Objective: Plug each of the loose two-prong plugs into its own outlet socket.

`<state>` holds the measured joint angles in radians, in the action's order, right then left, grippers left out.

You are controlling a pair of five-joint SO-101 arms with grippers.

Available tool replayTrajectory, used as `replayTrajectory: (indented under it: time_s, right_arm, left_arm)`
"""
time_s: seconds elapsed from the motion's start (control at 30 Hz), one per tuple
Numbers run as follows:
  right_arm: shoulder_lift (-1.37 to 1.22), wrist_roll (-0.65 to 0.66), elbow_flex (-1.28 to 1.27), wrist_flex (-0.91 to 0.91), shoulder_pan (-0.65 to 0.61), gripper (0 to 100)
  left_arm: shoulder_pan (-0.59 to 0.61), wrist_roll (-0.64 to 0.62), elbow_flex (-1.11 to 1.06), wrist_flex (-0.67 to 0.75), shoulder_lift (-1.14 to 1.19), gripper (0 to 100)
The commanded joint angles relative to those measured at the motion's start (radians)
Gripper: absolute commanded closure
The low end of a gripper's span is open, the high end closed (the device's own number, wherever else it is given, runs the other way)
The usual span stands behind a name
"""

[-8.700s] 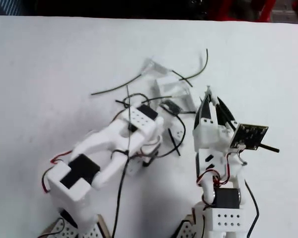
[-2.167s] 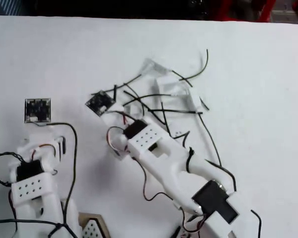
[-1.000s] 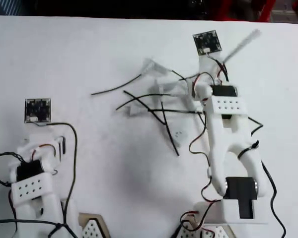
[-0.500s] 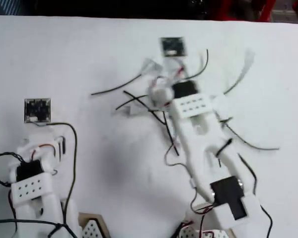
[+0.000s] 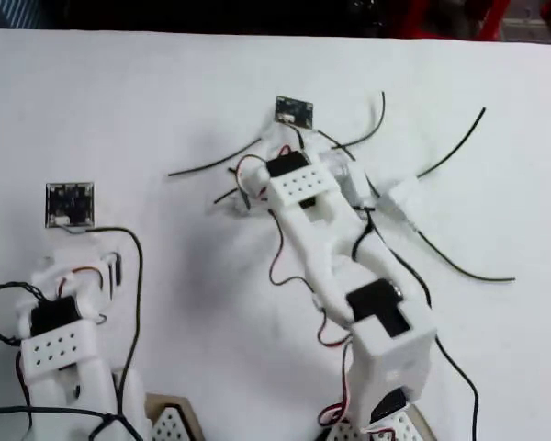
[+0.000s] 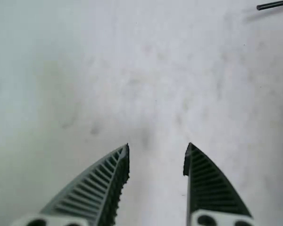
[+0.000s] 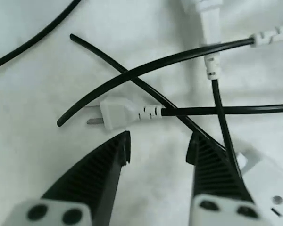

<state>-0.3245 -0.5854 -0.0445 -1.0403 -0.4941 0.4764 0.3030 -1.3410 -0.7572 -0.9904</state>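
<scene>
The right pincer (image 7: 158,141) is held half open and empty. Just past its tips a white two-prong plug (image 7: 115,115) is laid flat, with black cords (image 7: 130,73) crossed beyond it. The left pincer (image 6: 155,153) is likewise spread, empty, over the table (image 6: 132,70).

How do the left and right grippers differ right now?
The left gripper hangs over bare table; the right gripper hangs over crossed black cords. The left gripper is drawn back near its base; the right gripper is stretched out mid-table, with a white two-prong plug just ahead of its fingertips. Both are open and hold nothing.
</scene>
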Motion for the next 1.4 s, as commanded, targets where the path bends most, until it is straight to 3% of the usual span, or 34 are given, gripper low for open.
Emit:
replayTrajectory:
  time_s: [0.0,0.73,0.97,1.27,1.37]
  right_arm:
    - [-0.031,-0.049,0.091,0.010,-0.002,80.8]
    - [-0.344,-0.216,0.324,0.005,0.041,81.5]
    - [-0.358,-0.210,0.330,0.002,0.042,98.6]
    - [-0.348,-0.204,0.416,-0.179,0.094,98.1]
    - [-0.320,-0.138,0.468,-0.285,0.093,98.1]
  left_arm:
    - [0.008,0.012,0.003,0.018,-0.018,80]
    - [0.008,0.012,-0.009,0.021,-0.022,80]
    - [0.008,0.012,-0.009,0.021,-0.022,80]
    - [0.008,0.012,-0.011,0.021,-0.022,80]
    - [0.008,0.012,-0.011,0.021,-0.022,80]
